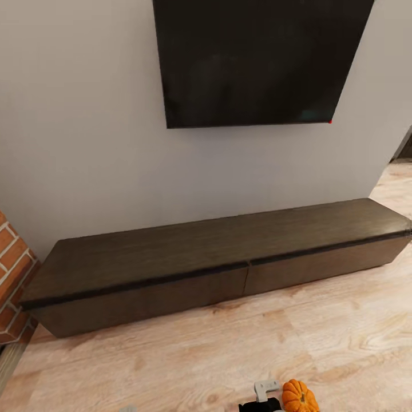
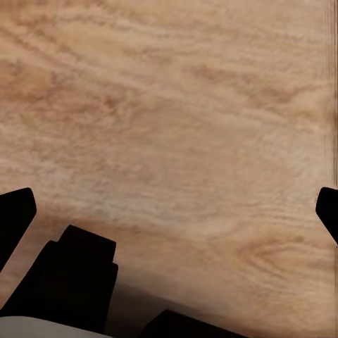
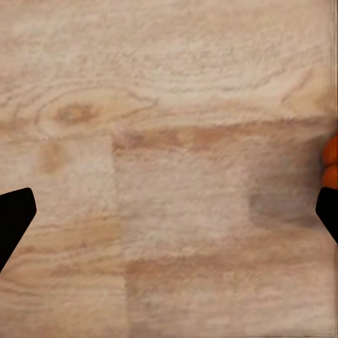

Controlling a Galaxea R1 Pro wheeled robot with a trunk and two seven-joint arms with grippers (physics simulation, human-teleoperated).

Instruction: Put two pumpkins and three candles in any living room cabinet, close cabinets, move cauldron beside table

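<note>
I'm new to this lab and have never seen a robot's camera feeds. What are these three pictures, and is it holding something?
They are simulator renders from a wheeled two-armed robot. The large picture is from its head: a long dark cabinet, drawers closed, under a black screen, with a pumpkin on the plank floor at the bottom. The others look along each arm's fingers. The left gripper and the right gripper are open over the floor, holding nothing. An orange sliver, probably the pumpkin, shows beside one right finger.

Bare plank floor (image 1: 171, 355) lies open before the closed cabinet (image 1: 217, 257); a brick chimney (image 1: 11, 269) flanks its left end.
</note>
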